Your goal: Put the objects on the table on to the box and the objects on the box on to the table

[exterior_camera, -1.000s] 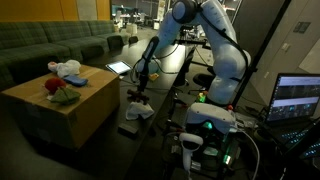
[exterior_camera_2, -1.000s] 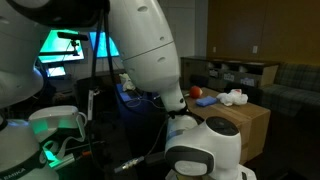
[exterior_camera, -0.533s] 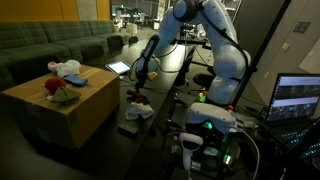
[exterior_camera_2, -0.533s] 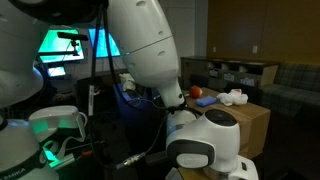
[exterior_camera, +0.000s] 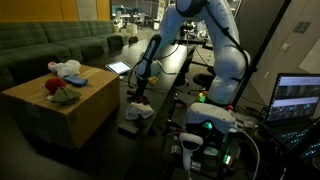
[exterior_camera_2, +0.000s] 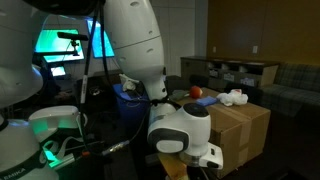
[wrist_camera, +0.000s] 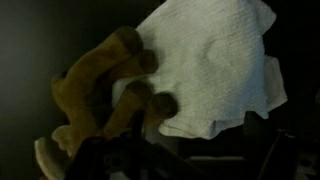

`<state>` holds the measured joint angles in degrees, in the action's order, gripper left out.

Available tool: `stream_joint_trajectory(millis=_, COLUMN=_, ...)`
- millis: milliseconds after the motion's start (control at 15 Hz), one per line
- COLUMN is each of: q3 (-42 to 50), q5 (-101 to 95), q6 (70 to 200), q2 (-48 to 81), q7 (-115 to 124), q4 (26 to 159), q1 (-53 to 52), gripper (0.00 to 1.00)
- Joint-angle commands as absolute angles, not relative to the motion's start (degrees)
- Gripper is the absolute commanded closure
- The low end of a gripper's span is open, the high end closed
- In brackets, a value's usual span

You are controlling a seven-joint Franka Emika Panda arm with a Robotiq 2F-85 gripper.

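Observation:
My gripper [exterior_camera: 140, 88] hangs low over the black table [exterior_camera: 162, 88], just above a white cloth [exterior_camera: 138, 113]. In the wrist view that white cloth [wrist_camera: 212, 65] lies beside a small brown soft item [wrist_camera: 98, 92], and the two touch. The gripper [wrist_camera: 195, 152] is open: its dark fingers [wrist_camera: 260, 132] stand apart at the bottom edge with nothing between them. The cardboard box [exterior_camera: 70, 115] carries a red-and-green toy [exterior_camera: 60, 92] and another white cloth [exterior_camera: 68, 70]. The box [exterior_camera_2: 245, 125], toy [exterior_camera_2: 196, 92] and cloth [exterior_camera_2: 233, 97] show in both exterior views.
A tablet [exterior_camera: 118, 68] with a lit screen lies on the table beyond the gripper. A green sofa [exterior_camera: 45, 45] runs behind the box. The robot's base [exterior_camera: 205, 125] and a laptop [exterior_camera: 298, 98] stand close by. The arm [exterior_camera_2: 150, 60] fills much of an exterior view.
The arm's upper links have swung and its wrist has moved to the left in an exterior view. The gripper has moved a little sideways over the table. The objects have not moved.

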<state>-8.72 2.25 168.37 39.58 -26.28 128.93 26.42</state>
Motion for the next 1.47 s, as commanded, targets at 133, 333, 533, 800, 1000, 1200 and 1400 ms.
stream_joint_trajectory(millis=133, q3=-10.91, q5=1.47, q6=172.02, q2=40.95, q7=-24.96, q4=133.09, q1=25.92, gripper=0.00)
stream_joint_trajectory(millis=333, q3=-11.38, q5=0.93, q6=174.49, q2=44.00, q7=-24.57, q4=132.58, q1=25.75, gripper=0.00)
stream_joint_trajectory(millis=533, q3=-9.89, q5=-0.42, q6=178.78, q2=47.44, q7=-23.26, q4=131.31, q1=24.03, gripper=0.00)
stream_joint_trajectory(millis=800, q3=-5.70, q5=-3.83, q6=184.29, q2=51.47, q7=-20.20, q4=129.20, q1=19.94, gripper=0.00)
stream_joint_trajectory(millis=1000, q3=-2.75, q5=-5.62, q6=185.18, q2=53.93, q7=-18.40, q4=127.07, q1=16.70, gripper=0.00)
stream_joint_trajectory(millis=1200, q3=-1.02, q5=-6.79, q6=184.93, q2=55.40, q7=-17.41, q4=125.52, q1=14.25, gripper=0.03)
stream_joint_trajectory(millis=1400, q3=-0.19, q5=-7.55, q6=184.09, q2=54.80, q7=-16.84, q4=125.44, q1=13.01, gripper=0.29)
